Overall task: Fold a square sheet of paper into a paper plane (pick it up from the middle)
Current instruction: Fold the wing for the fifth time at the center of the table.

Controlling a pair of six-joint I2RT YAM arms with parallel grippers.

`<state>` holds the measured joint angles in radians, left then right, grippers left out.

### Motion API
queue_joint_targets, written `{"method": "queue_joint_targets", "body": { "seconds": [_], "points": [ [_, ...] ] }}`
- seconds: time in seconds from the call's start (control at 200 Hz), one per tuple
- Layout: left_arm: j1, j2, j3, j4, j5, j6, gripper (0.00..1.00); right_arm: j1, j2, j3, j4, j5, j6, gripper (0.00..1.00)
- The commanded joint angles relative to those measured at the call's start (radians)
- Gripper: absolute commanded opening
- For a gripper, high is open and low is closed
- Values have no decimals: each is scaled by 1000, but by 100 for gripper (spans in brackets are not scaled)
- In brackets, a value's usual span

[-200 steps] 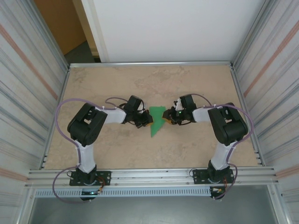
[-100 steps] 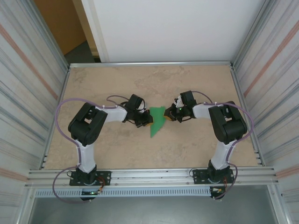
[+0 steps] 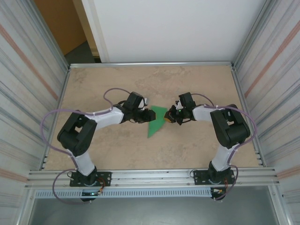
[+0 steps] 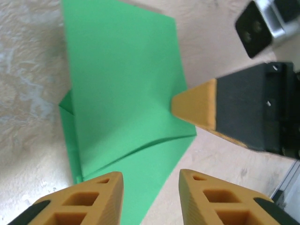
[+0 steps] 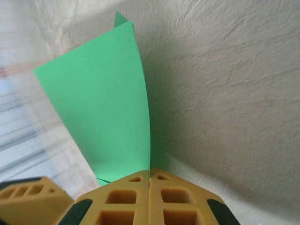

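Observation:
The square sheet of paper [image 3: 155, 120] is bright green and folded into a creased triangular shape, lying mid-table with its point toward the near side. My right gripper [image 3: 168, 117] is shut on its right edge and holds a flap [image 5: 101, 112] slightly raised. My left gripper [image 3: 149, 115] sits at the paper's left side, open, with its yellow fingertips [image 4: 96, 199] over the lower edge of the green paper [image 4: 122, 89]. In the left wrist view the right gripper's yellow tip [image 4: 197, 105] presses the paper's right corner.
The beige table [image 3: 117, 145] is walled by metal rails and corrugated panels [image 3: 28, 93] on both sides. A metal rail [image 3: 154, 176] runs along the near edge by the arm bases.
My left arm has stretched out and its gripper has risen at the paper's left side. The right gripper has stayed in place, and the paper's point has swung left.

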<state>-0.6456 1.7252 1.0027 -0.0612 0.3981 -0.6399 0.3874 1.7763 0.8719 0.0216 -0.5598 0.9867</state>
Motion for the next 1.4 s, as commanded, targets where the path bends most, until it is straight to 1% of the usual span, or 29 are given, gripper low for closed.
{"method": "queue_joint_targets", "body": {
  "seconds": [0.0,0.135,0.266,0.441,0.496,0.516,0.581,0.687,0.782,1.022,1.308,1.393],
  "points": [
    [-37,-55,-35,-23,-109,153,40,8,-57,-17,-3,54,88,0],
    [-92,-76,-38,-32,-204,277,47,8,-74,-17,-17,62,127,0],
    [-149,-73,-35,-32,-315,382,50,7,-79,-5,-32,51,156,0],
    [-230,-43,-44,21,-462,539,51,6,-84,4,-53,37,175,0],
    [-247,-30,-43,31,-494,577,51,3,-87,4,-58,33,175,0],
    [-252,-24,-43,36,-505,592,52,1,-87,4,-58,31,208,0],
    [-270,-9,-49,58,-537,625,51,-1,-91,3,-60,28,215,0],
    [-277,9,-68,108,-544,666,51,-3,-95,2,-58,18,224,0],
    [-279,19,-87,159,-536,703,54,-5,-101,1,-62,12,230,0],
    [-284,55,-100,211,-609,762,53,-10,-111,0,-74,3,233,0],
    [-284,70,-111,239,-611,784,41,-16,-114,1,-91,-2,233,0],
    [-284,76,-111,242,-598,783,36,-18,-114,0,-98,-1,229,5]
  ]
}}
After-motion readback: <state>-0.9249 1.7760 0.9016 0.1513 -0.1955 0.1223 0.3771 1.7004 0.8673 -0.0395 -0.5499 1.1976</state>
